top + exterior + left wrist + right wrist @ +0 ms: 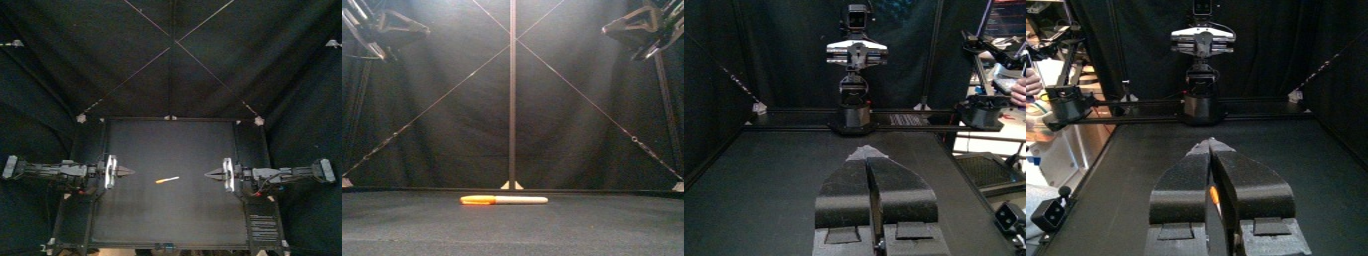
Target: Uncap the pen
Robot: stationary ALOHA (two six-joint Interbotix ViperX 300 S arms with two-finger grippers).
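pen placement first: a slim plastic marker pen (505,199) lies flat near the middle of the matte black worktop (147,140), almost parallel to the front edge. its orange cap (477,199) points toward the left edge and its white barrel (523,199) toward the right edge. nothing touches it.

the left gripper (127,172) hangs on the left side of the worktop and the right gripper (210,173) on the right side. they face each other with the pen between them, and both are raised clear of the surface. each wrist view shows its own two jaws pressed together to a point, holding nothing.

handling looks easy in weight and awkward in shape. the pen is probably light and stiff, with smooth round sides that may roll or slip under a loose pinch. lying so low, it leaves little room for the jaws to get around it. a sensible hold is one gripper around the middle of the barrel and the other around the cap, well away from the seam, then a straight pull along the pen's axis. the cap likely sits by friction, so the grip must be firm.
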